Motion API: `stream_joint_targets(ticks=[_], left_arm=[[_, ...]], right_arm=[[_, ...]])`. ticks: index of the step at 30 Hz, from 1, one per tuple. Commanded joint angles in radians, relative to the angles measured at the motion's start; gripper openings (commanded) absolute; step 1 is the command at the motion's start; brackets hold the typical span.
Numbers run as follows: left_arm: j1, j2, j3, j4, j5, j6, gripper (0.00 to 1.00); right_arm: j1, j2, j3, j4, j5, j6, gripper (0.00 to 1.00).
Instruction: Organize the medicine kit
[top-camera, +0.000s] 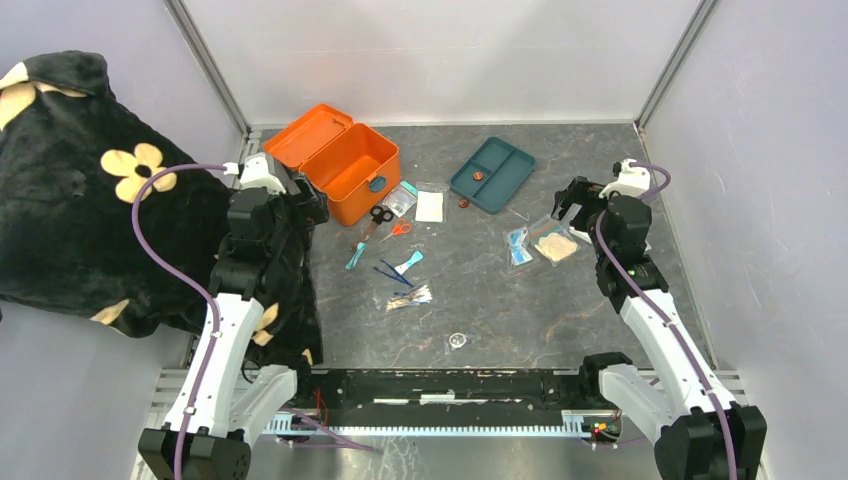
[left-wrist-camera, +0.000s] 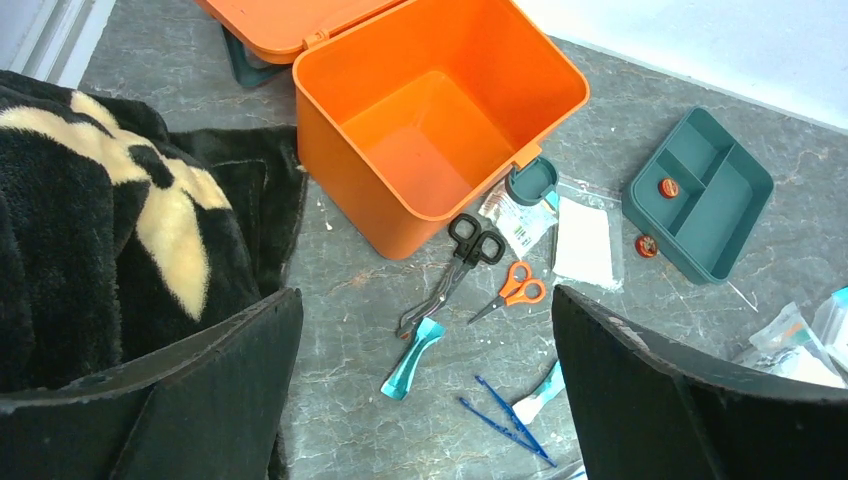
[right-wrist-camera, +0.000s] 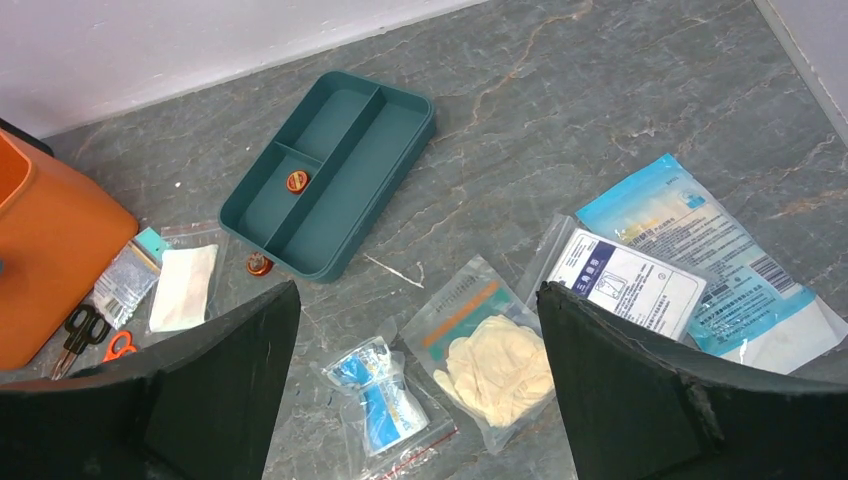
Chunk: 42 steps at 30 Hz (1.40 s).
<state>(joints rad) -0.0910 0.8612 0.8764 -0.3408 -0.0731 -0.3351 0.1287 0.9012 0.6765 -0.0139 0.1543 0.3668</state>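
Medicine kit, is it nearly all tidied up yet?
Not yet, hardly started. Done: the medicine kit is open, but empty inside. In hand: nothing; the left gripper and right gripper are both open and hold nothing. Left: the orange scissors, tweezers, glove packet and teal tray all lie on the table outside the kit.

1. Medicine kit (top-camera: 352, 172): small orange plastic box, rect. w/ rounded corners.
2. Sits upright on the worktop (top-camera: 500, 300), far-left part, turned at an angle to the edges.
3. Lid (top-camera: 308, 133) is open, tipped back on its hinge behind the box, w/ teal trim showing under it.
4. Interior in full view from above: plain orange floor & walls.
5. Teal latch (left-wrist-camera: 531, 181) hangs at the front rim, opp. the hinge side.
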Motion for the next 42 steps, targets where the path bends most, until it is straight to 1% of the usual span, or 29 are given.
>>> stream_joint_targets(ticks=[1, 3, 8, 12, 14, 18, 23, 25, 29, 32, 34, 35, 37, 42], left_arm=[[0.007, -0.005, 0.044, 0.038, -0.021, 0.031, 1.0], [0.007, 0.0, 0.045, 0.042, -0.029, 0.026, 1.0], [0.007, -0.011, 0.046, 0.041, -0.05, 0.019, 1.0], [0.004, -0.006, 0.038, 0.04, -0.059, 0.012, 1.0], [0.002, -0.005, 0.039, 0.034, -0.071, 0.016, 1.0], [0.001, -0.004, 0.041, 0.028, -0.086, 0.019, 1.0], [0.0, -0.012, 0.041, 0.015, -0.131, 0.013, 1.0], [0.0, -0.016, 0.037, 0.014, -0.134, 0.01, 1.0], [-0.001, -0.023, 0.038, 0.012, -0.155, 0.011, 1.0], [-0.009, -0.033, 0.038, 0.007, -0.162, 0.014, 1.0], [-0.018, -0.037, 0.036, 0.007, -0.162, 0.017, 1.0], [-0.023, -0.037, 0.037, 0.006, -0.162, 0.018, 1.0], [-0.029, -0.034, 0.036, 0.007, -0.159, 0.018, 1.0], [-0.033, -0.026, 0.036, 0.012, -0.157, 0.021, 1.0]], right_arm=[[-0.004, 0.014, 0.017, 0.037, 0.037, 0.033, 0.95], [-0.004, 0.018, 0.021, 0.041, 0.037, 0.043, 0.95], [-0.003, 0.014, -0.029, 0.089, 0.054, 0.072, 0.94], [-0.004, 0.033, -0.012, 0.061, 0.03, 0.066, 0.95], [-0.004, 0.037, -0.004, 0.058, 0.007, 0.056, 0.95], [-0.004, 0.063, 0.01, 0.1, -0.096, 0.047, 0.95], [-0.001, 0.17, 0.08, 0.043, -0.191, 0.025, 0.95], [0.026, 0.235, 0.123, 0.017, -0.212, -0.004, 0.95], [0.114, 0.389, 0.256, -0.121, -0.133, -0.111, 0.93], [0.153, 0.498, 0.348, -0.224, -0.059, -0.208, 0.92], [0.169, 0.565, 0.397, -0.298, -0.05, -0.274, 0.93], [0.178, 0.602, 0.411, -0.332, -0.07, -0.3, 0.97], [0.203, 0.652, 0.432, -0.369, -0.084, -0.331, 0.98], [0.234, 0.699, 0.421, -0.367, -0.045, -0.336, 0.98]])
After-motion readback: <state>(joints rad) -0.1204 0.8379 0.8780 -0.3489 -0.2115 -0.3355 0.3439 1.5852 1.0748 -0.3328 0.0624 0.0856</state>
